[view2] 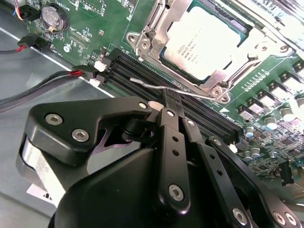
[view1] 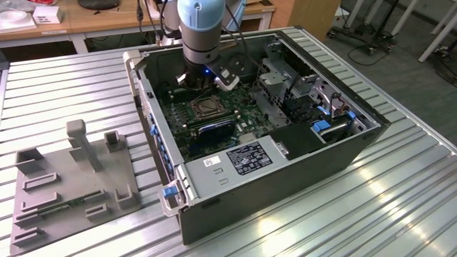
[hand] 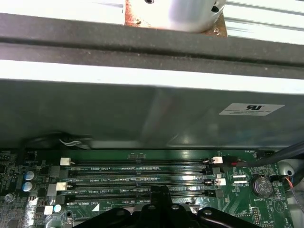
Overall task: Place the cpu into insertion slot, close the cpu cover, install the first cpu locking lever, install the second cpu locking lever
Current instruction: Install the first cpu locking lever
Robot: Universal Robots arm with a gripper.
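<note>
Silvery metal frames the chip (view2: 204,40), which we see lying flat in the socket (view1: 206,107) with the cover (view2: 145,45) folded down around its edges. Our gripper (view2: 167,100) has its black fingers (view2: 171,137) drawn close together, and the tips meet the thin wire lever (view2: 152,85) that runs along the socket's edge; the wire is not pinched between them, only touched. Long black memory slots (view2: 137,69) lie directly under the fingers, between the gripper and the socket. Red and black cables (view2: 52,78) run just beside it, and a coin battery (view2: 52,16) sits farther out on the green board (view2: 104,23). In the first wrist view the grey case wall (hand: 142,114) stands just beyond the slots. From the exterior view, the arm (view1: 203,32) reaches down at a tilt into the open computer case (view1: 286,182), which rests on a ribbed metal table (view1: 386,209). A grey fixture plate (view1: 71,198) lies well apart, at the exterior view's left.
</note>
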